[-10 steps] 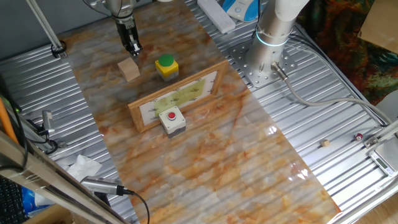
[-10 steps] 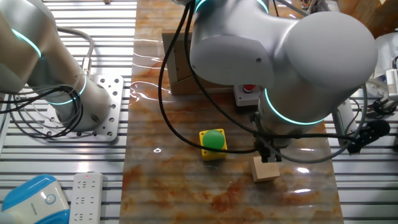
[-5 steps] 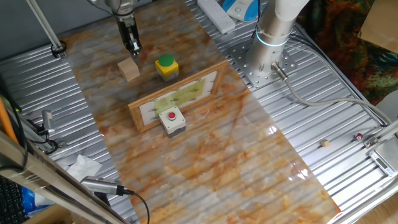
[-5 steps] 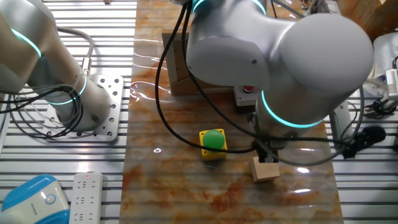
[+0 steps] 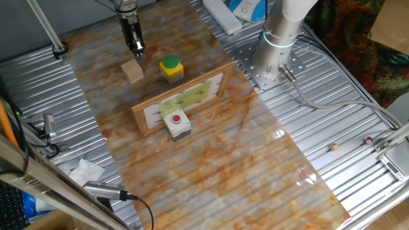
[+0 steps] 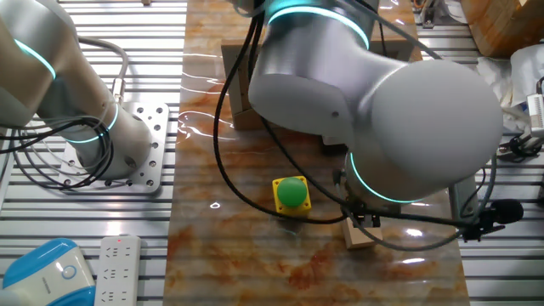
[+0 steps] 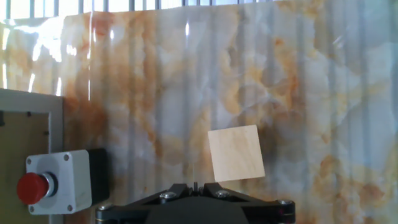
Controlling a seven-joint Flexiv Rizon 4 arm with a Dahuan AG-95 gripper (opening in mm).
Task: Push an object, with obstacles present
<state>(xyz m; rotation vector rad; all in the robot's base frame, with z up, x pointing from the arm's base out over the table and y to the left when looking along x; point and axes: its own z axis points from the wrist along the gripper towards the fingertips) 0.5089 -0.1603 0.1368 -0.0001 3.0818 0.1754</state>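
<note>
The light-tan wooden cube (image 5: 133, 71) lies on the marble board, left of the yellow box with the green button (image 5: 170, 68). My gripper (image 5: 135, 45) hangs just beyond the cube with its fingers together, holding nothing and apart from the cube. In the hand view the cube (image 7: 235, 154) lies just ahead of the shut gripper (image 7: 194, 186). In the other fixed view the arm covers part of the cube (image 6: 361, 237). The wooden-framed panel (image 5: 182, 101) lies across the board, with the grey box with the red button (image 5: 177, 124) at its near side.
The arm's base (image 5: 281, 32) stands to the right of the board. The grey box (image 7: 53, 180) and the panel's corner (image 7: 25, 124) show at the hand view's lower left. A power strip (image 5: 222, 14) lies at the far end. Ribbed metal tabletop (image 5: 358, 128) flanks the board.
My gripper has stayed where it was. The cube and the obstacles have not moved.
</note>
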